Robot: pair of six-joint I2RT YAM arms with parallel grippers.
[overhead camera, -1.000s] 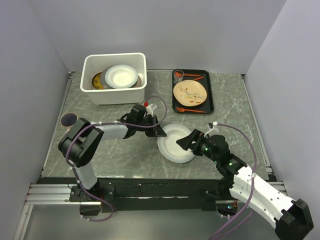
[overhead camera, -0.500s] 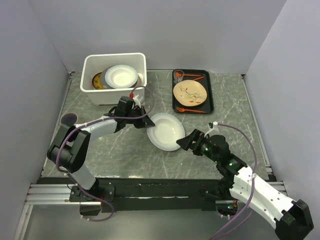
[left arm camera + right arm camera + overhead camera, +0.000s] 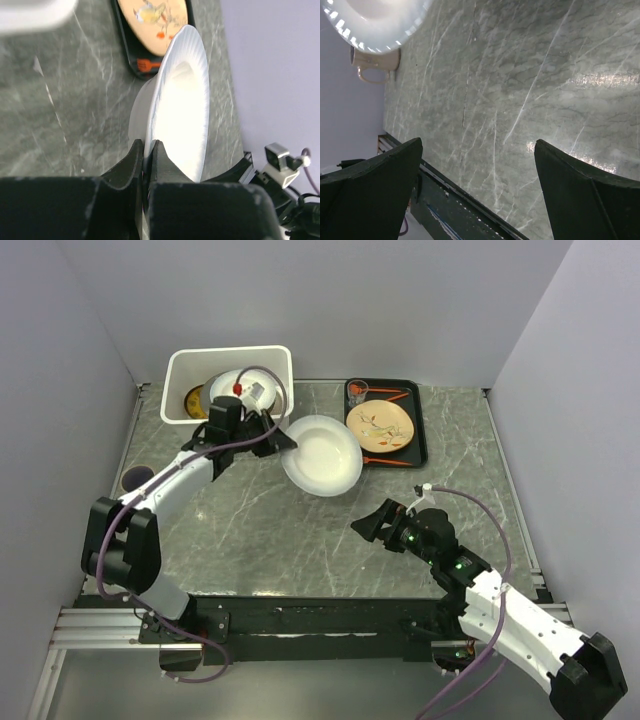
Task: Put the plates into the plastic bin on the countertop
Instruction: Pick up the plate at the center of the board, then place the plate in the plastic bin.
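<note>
since the left gripper (image 3: 286, 443) raised the white plate (image 3: 322, 455) from the countertop (image 3: 250, 530) a second ago, the plate has travelled toward the plastic bin (image 3: 178, 365). it now hangs tilted just beside the bin's right front corner, not yet over the rim. the fingers are clamped on its edge. judged remaining: clear the wall, then release. stacked plates (image 3: 198, 398) inside the bin limit landing room. the black tray (image 3: 420, 445) lies right of the bin, close to the carried plate. the right gripper (image 3: 370, 526), fingers apart and empty, sits well apart from the bin.
</note>
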